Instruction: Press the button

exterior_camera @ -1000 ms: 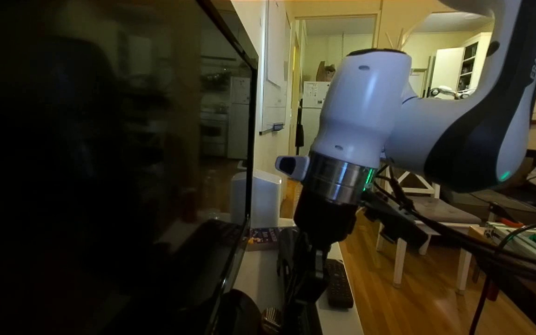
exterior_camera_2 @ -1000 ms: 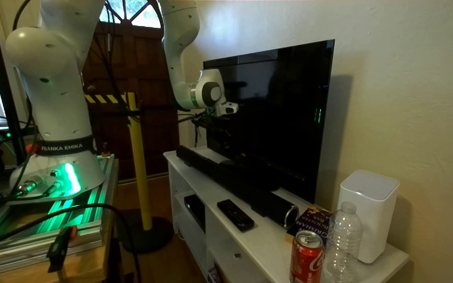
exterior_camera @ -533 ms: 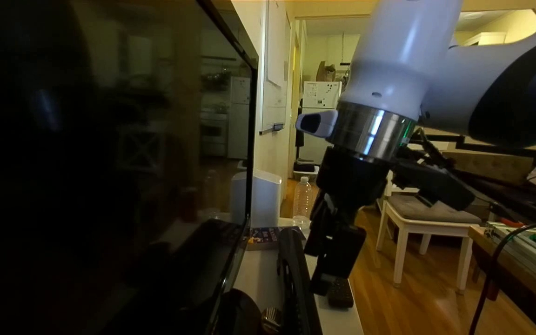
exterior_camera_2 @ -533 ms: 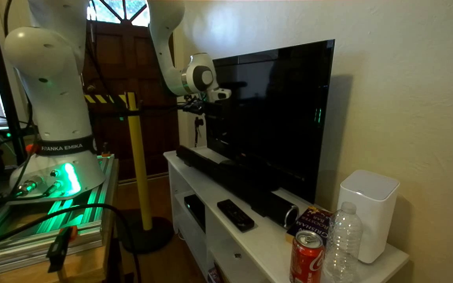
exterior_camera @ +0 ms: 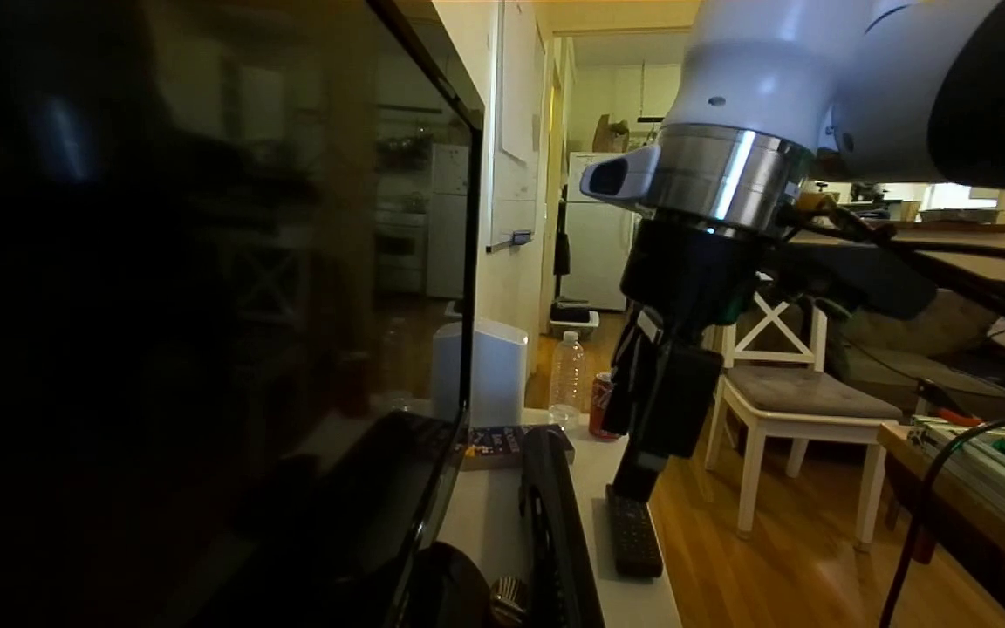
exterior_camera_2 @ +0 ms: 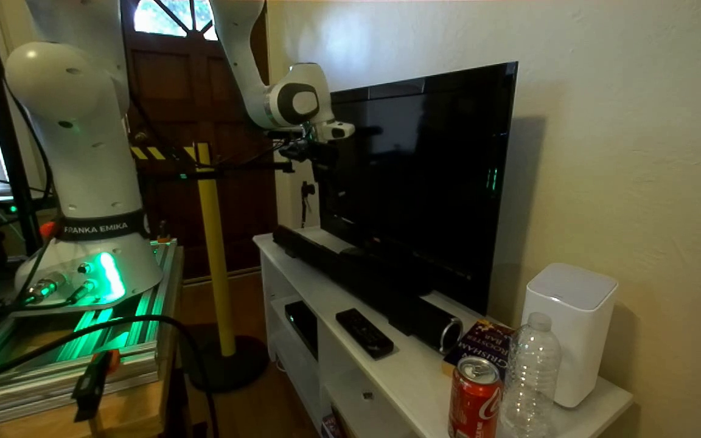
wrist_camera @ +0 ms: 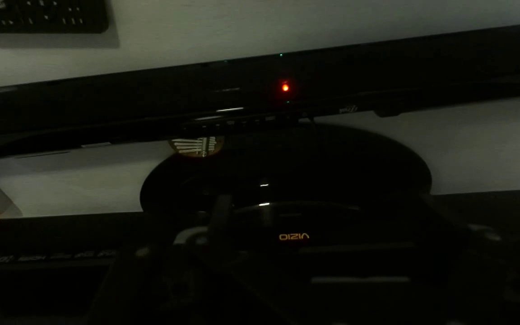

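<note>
No one button can be singled out. Small marks that may be buttons (wrist_camera: 244, 122) line the edge of the black soundbar (wrist_camera: 151, 97), which also shows a red glow. A black remote (exterior_camera: 635, 536) with many keys lies on the white TV stand beside the soundbar. Above the stand, in front of the TV, my gripper (exterior_camera: 631, 458) points down and touches neither, as far as I can tell. In the dark wrist view the gripper (wrist_camera: 325, 205) looks open, its fingers (wrist_camera: 222, 210) wide apart with nothing held between them. The far fingertip is hard to make out.
The large black TV (exterior_camera_2: 423, 164) stands close behind the gripper. On the white stand (exterior_camera_2: 408, 377) are a book (exterior_camera_2: 484, 347), a red can (exterior_camera_2: 475, 395), a clear bottle (exterior_camera_2: 532, 371) and a white box-shaped device (exterior_camera_2: 569, 328). A small tined instrument (wrist_camera: 199, 146) lies behind the soundbar.
My gripper has risen from low over the soundbar and drawn back from the TV. The bottle and can have come into view behind it. The remote has stayed where it was.
</note>
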Available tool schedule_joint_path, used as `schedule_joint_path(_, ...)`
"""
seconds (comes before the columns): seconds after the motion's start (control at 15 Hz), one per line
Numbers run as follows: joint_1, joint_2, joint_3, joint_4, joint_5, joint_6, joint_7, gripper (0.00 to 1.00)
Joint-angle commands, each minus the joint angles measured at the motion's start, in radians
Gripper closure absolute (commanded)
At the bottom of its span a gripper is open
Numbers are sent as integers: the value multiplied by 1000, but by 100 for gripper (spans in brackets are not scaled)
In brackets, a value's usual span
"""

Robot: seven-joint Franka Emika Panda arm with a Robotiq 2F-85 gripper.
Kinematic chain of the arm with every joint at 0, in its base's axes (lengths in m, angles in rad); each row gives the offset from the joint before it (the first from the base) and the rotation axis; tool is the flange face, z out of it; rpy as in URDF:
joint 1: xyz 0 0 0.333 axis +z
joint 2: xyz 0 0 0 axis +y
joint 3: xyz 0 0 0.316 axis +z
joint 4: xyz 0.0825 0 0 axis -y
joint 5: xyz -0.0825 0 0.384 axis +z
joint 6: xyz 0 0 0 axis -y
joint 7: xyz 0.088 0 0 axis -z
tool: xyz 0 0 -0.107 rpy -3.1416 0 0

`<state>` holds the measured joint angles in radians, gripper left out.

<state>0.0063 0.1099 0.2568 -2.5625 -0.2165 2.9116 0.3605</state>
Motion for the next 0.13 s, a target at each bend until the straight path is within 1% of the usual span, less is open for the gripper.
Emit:
schedule_joint_path(0.0,-1,3,0,0,0,0,0,0)
schedule_joint_path(0.07,-1,6,0,1,0,0,0,0)
